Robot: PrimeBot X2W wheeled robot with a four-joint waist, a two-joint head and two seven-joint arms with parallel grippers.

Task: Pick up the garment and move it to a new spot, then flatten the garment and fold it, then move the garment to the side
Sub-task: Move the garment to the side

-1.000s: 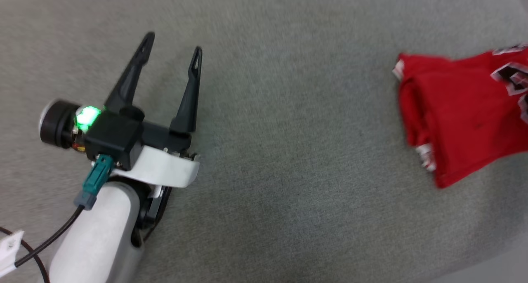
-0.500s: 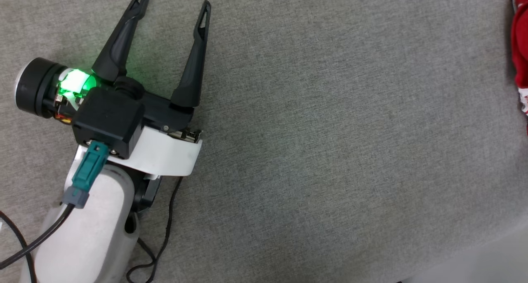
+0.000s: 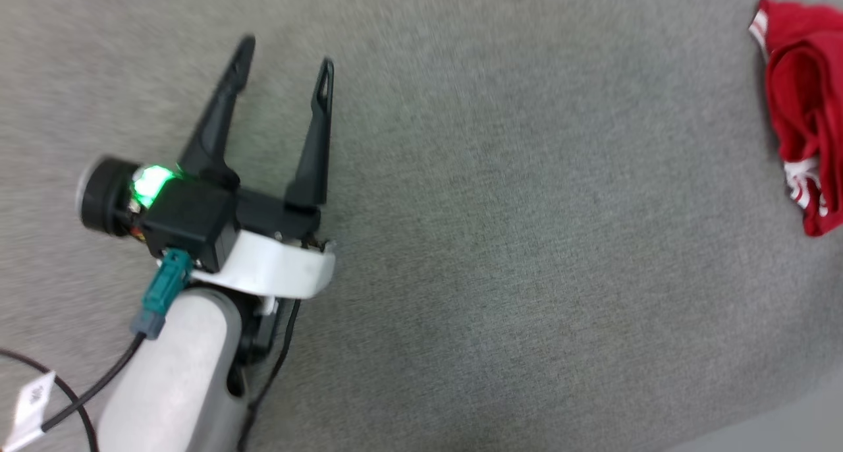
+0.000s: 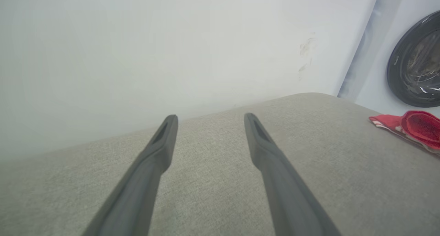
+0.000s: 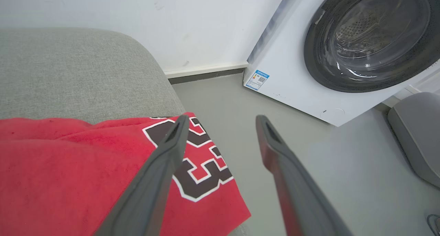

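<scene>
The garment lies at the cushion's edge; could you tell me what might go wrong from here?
The garment overhangs the edge of the grey cushion above the floor; a nudge from the open right gripper might drag it off. In the blurred head view it is cut by the frame's edge, so tracking may suffer.

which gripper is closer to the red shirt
The right gripper: the garment, with its 23 print, lies close by its fingers. The left gripper is over bare grey cushion, with the garment far off to its side.
</scene>
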